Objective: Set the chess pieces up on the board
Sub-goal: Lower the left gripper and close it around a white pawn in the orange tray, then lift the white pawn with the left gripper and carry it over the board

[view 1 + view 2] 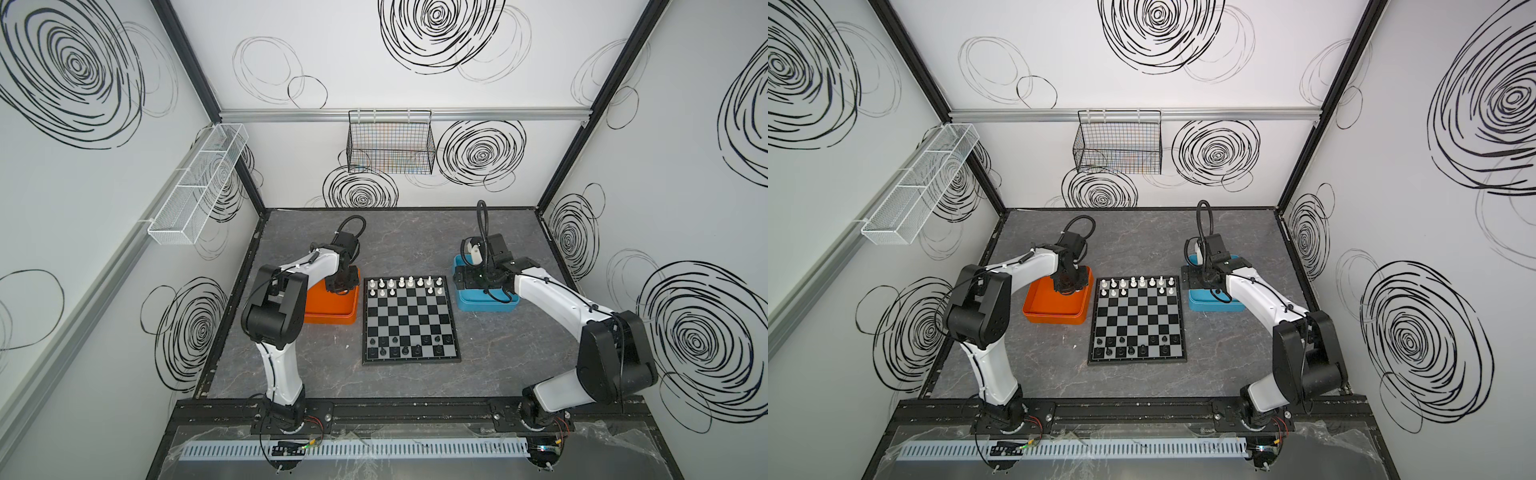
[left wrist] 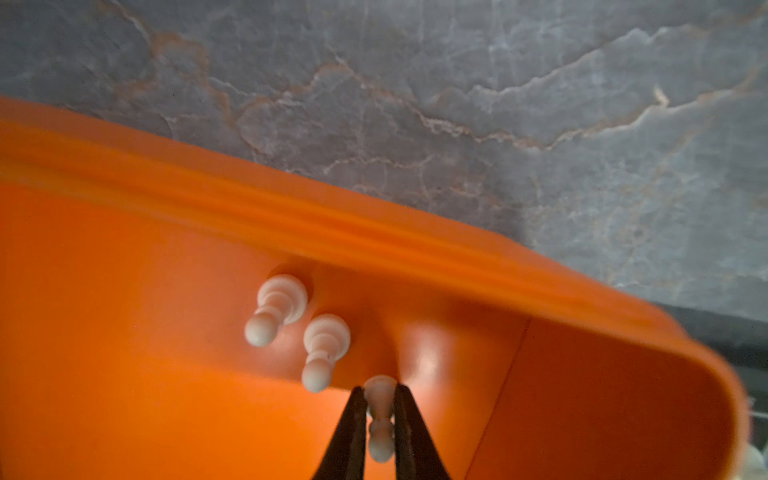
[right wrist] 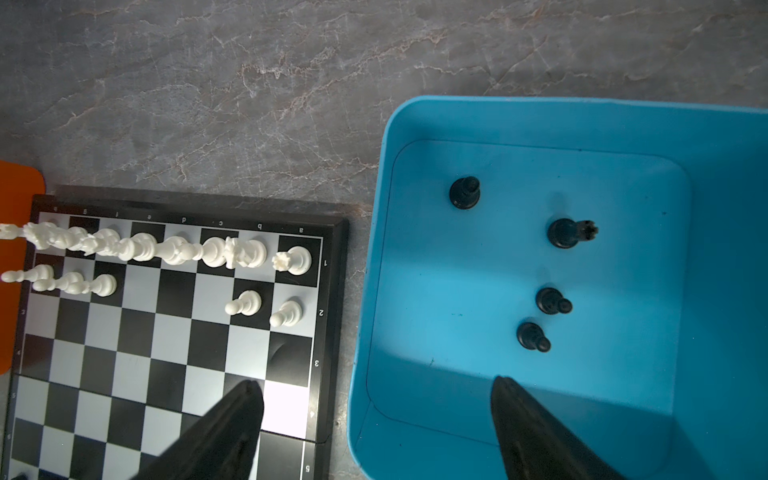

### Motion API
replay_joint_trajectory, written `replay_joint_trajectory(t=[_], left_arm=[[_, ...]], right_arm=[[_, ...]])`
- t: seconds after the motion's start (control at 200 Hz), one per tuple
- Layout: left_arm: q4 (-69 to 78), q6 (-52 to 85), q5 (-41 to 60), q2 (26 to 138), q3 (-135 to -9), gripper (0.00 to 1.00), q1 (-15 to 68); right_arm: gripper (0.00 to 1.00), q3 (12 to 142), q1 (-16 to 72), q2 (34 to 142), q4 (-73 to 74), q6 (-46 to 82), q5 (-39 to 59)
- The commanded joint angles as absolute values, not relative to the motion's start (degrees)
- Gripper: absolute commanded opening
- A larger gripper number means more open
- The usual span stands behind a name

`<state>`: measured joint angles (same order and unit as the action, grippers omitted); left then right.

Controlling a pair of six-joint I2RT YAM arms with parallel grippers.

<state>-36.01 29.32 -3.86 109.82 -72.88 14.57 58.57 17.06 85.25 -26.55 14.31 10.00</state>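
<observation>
The left end effector grips an upright white pawn in the tray; the board lies to its right. The right end effector is spread wide, holding nothing.

Twin high views, shared table — wrist cameras close, downward (orange tray; blue tray)

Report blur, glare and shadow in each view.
Left wrist: orange tray rim smeared, white pawn in the left gripper soft, bright sheen on the tray floor. Right wrist: one board square blown out white, shadow across part of the blue tray floor. In both top views: sharp, even light.
</observation>
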Motion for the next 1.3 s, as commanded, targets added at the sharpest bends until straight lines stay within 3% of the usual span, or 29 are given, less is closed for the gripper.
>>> replay_joint_trajectory(t=[0.0,0.51,0.7,0.976,1.296], left_arm=[[-36.91,29.01,-5.18,110.28,-74.43,0.16,14.41],[-40.62,26.01,-8.26,106.42,-74.06,0.05,14.76],[-44.23,24.79,-10.52,97.55,-74.4,0.1,16.29],[-47.22,24.27,-9.35,94.86,-78.8,0.11,26.79],[-44.23,27.2,-8.62,106.62,-86.52,0.12,37.62]], right_arm=[[0.9,59.41,16.78,85.8,-26.19,13.67,9.78],[0.89,60.37,16.76,84.98,-27.48,13.62,9.11],[0.89,61.0,16.79,83.32,-28.73,13.57,8.33],[0.89,59.11,16.44,79.96,-29.15,13.57,7.58],[0.89,57.57,15.56,77.11,-29.53,13.84,7.21]])
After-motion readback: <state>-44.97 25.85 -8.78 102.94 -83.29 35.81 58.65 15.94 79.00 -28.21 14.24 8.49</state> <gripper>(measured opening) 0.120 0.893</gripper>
